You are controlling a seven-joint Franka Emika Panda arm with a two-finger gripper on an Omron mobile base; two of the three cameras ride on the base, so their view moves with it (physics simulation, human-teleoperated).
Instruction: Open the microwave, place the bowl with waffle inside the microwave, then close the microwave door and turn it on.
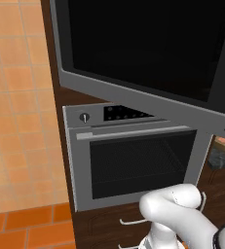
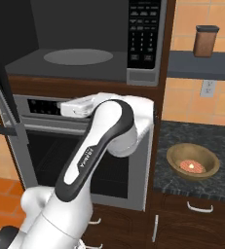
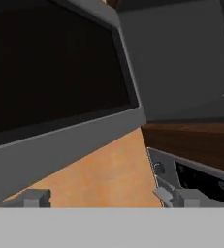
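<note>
The microwave [image 2: 84, 44] stands open, showing its grey cavity, a round turntable and a keypad strip [image 2: 143, 34] on the right. The microwave door [image 1: 148, 48], black glass in a grey steel frame, is swung out to the left; it also shows in the hand view [image 3: 50, 72]. My gripper [image 3: 106, 198] is open with nothing between its fingers, below the door's lower edge and in front of the oven's control panel. The bowl with waffle [image 2: 193, 163], tan-brown with a pale orange-pink piece inside, sits on the dark counter to the right of the oven, apart from the gripper.
An oven [image 1: 133, 160] with a meshed window and a horizontal handle sits under the microwave. A brown canister [image 2: 205, 41] stands on a shelf at upper right. Drawers with pale handles [image 2: 199, 208] lie under the dark stone counter [image 2: 221, 141]. Orange tile covers the floor and wall.
</note>
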